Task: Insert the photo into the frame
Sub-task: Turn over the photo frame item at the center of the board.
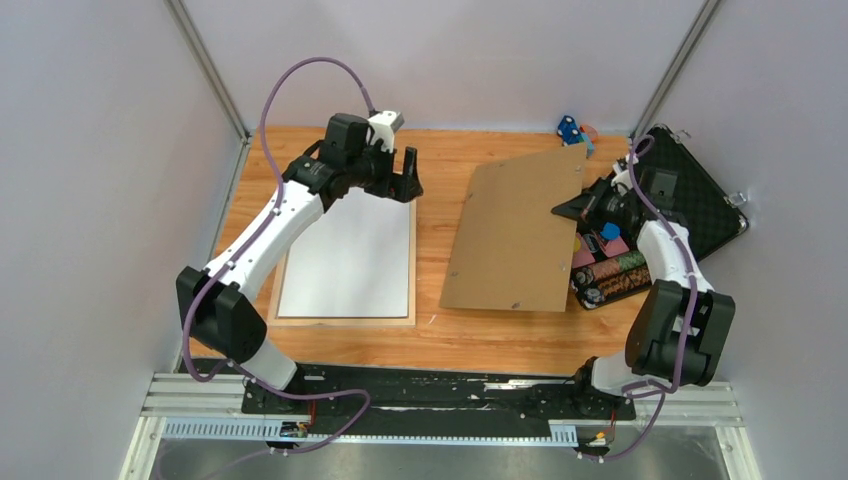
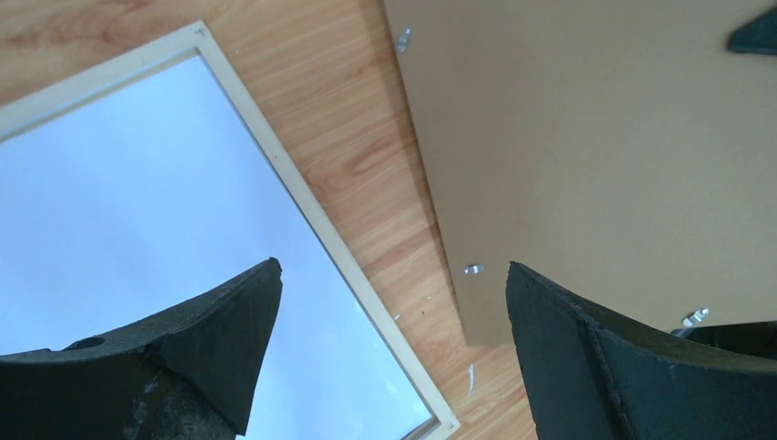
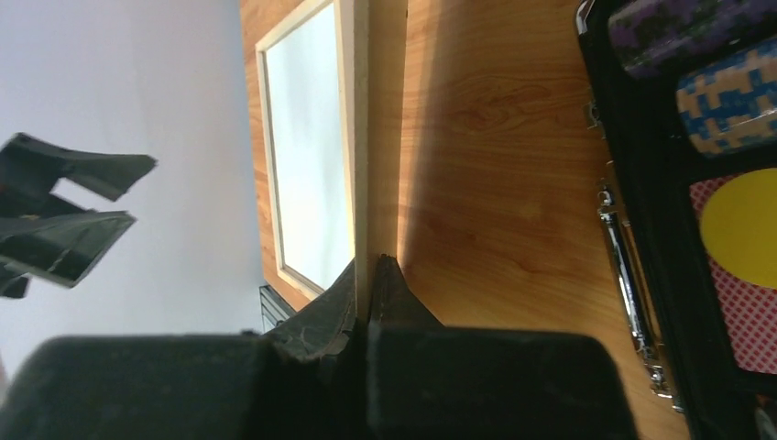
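The left arm was stretched far out over the table [image 1: 440,330], bent at the elbow. The left gripper [image 2: 392,268] hung above the far end of the frame [image 1: 345,262] with its two fingers spread wide apart, and nothing was between them. The frame lay flat on the left side of the table. Its middle looked plain white, and I could not tell if the photo was in there. The right arm was folded up short on the right side, with its wrist turned toward the middle. The right gripper [image 3: 366,266] was pinched tight on the right edge of the brown board [image 1: 510,240] — the board sat crooked beside the frame, not touching it. A black case [image 1: 705,215] lay open just past that arm.
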### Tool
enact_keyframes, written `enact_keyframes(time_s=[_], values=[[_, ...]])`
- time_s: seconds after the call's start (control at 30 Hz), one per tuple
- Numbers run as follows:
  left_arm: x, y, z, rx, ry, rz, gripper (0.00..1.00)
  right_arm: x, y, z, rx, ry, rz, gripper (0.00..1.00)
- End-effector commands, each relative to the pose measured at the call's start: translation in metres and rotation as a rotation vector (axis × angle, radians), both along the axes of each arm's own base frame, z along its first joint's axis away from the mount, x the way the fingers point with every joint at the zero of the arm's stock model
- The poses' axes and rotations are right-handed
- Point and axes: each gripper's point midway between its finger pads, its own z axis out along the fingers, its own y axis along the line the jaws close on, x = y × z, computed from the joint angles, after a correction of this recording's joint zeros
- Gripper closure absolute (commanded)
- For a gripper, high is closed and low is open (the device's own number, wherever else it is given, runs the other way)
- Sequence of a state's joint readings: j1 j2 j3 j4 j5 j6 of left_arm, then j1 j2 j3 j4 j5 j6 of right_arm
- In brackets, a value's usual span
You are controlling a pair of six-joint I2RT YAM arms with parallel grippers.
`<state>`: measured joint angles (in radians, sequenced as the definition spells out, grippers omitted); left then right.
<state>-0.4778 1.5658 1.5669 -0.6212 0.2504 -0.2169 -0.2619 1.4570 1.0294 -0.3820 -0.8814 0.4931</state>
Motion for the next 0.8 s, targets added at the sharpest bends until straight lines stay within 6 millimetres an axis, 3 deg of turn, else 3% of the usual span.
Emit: enact_keyframes(time_s=[0.0, 0.5, 0.77], values=[[0.005, 0.0, 0.022, -0.111, -0.088, -0.062, 0.0, 0.001, -0.006, 0.031, 0.072, -0.161, 0.088, 1.0], [0.014, 0.031, 0.012, -0.225, -0.061, -0.074, 0.0, -0.017, 0.011, 0.093, 0.229, -0.246, 0.199, 1.0], [0.015, 0.069, 0.023, -0.238, -0.085, -0.011, 0.0, -0.011, 0.051, 0.108, 0.261, -0.257, 0.287, 1.0]])
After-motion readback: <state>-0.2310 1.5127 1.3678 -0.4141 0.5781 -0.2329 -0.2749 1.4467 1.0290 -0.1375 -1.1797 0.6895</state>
